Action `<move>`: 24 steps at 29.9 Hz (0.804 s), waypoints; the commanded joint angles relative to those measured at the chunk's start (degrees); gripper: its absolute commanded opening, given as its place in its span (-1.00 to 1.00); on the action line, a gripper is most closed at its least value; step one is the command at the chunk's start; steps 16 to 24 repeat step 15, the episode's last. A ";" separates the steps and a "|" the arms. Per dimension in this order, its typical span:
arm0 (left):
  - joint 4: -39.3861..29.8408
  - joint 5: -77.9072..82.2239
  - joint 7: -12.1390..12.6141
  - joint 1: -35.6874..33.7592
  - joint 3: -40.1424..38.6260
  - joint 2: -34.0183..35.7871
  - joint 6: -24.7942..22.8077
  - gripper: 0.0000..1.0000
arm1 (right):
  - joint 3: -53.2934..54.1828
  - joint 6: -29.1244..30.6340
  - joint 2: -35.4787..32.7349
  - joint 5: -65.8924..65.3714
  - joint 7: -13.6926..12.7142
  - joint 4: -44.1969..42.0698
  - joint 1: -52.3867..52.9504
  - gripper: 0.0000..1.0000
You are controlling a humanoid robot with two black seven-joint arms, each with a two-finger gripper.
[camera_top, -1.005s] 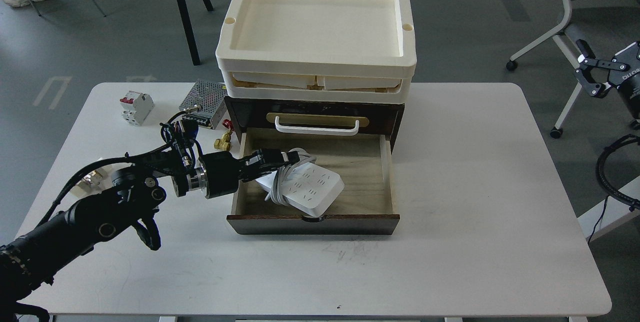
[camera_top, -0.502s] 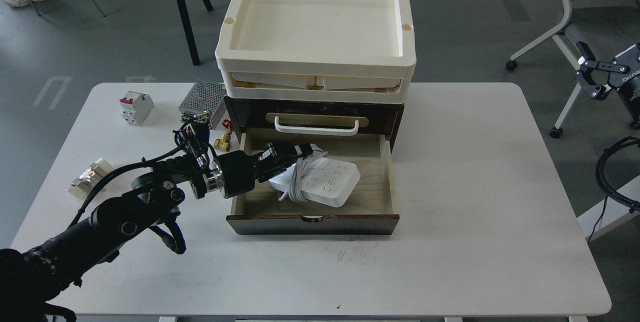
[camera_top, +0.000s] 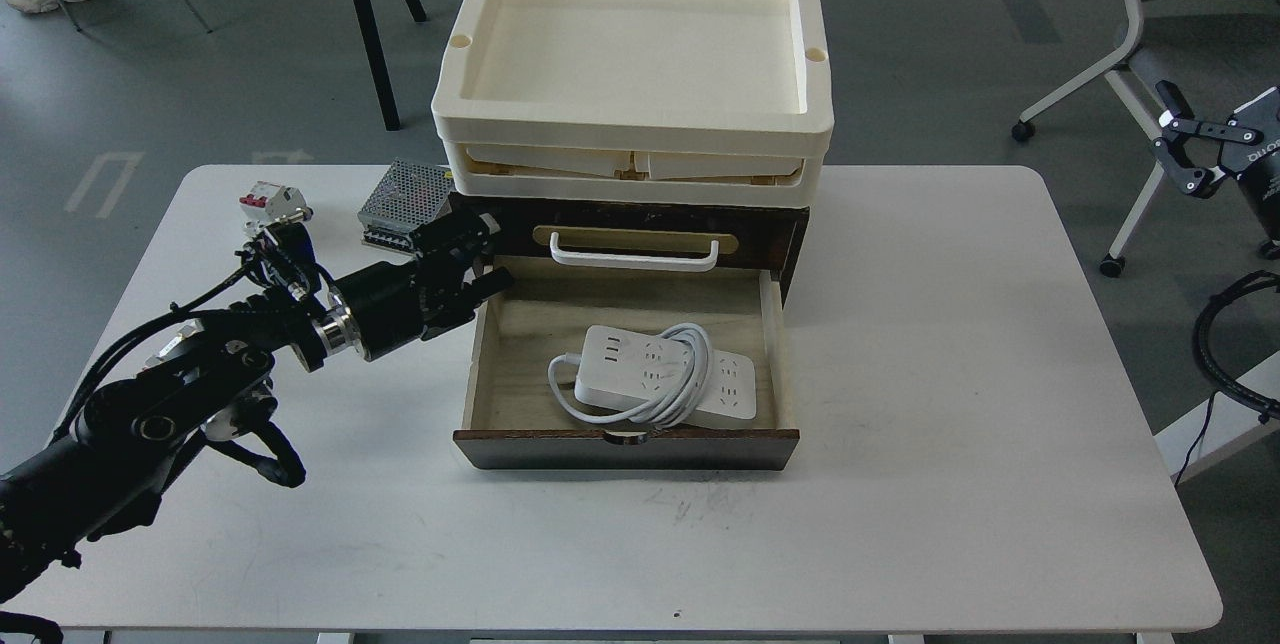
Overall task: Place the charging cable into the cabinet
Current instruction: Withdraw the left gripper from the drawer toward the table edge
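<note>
The charging cable (camera_top: 645,381), a white power strip with its thick white cord looped round its middle, lies flat inside the open pale-wood drawer (camera_top: 625,448) of the dark-brown cabinet (camera_top: 792,236). My left gripper (camera_top: 487,256) is open and empty. It hovers at the drawer's back left corner, apart from the strip, just below and left of the white handle (camera_top: 634,255). My right gripper (camera_top: 1188,146) is open and empty, held off the table at the far right.
Cream trays (camera_top: 640,129) are stacked on the cabinet. A grey mesh power-supply box (camera_top: 398,196) and a white circuit breaker (camera_top: 262,199) stand behind my left arm. An office chair (camera_top: 1140,24) stands beyond the white table (camera_top: 950,374).
My left gripper let go of the charging cable, which now lies flat in the drawer. The gripper opened and pulled back up and to the left, out of the drawer.
</note>
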 commanded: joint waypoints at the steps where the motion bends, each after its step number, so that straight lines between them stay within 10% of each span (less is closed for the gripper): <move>1: 0.14 -7.52 0.01 -0.20 -0.99 6.65 0.01 0.99 | 1.10 0.00 0.44 0.00 -0.01 0.08 0.00 1.00; 11: 9.36 -38.73 0.01 -5.20 -10.23 11.24 0.01 0.99 | 6.64 0.00 2.81 0.00 -0.01 0.52 -0.08 1.00; 24: 9.36 -40.94 0.01 -7.76 -10.49 11.51 0.01 0.99 | 7.34 0.00 2.81 0.00 -0.01 0.96 0.00 1.00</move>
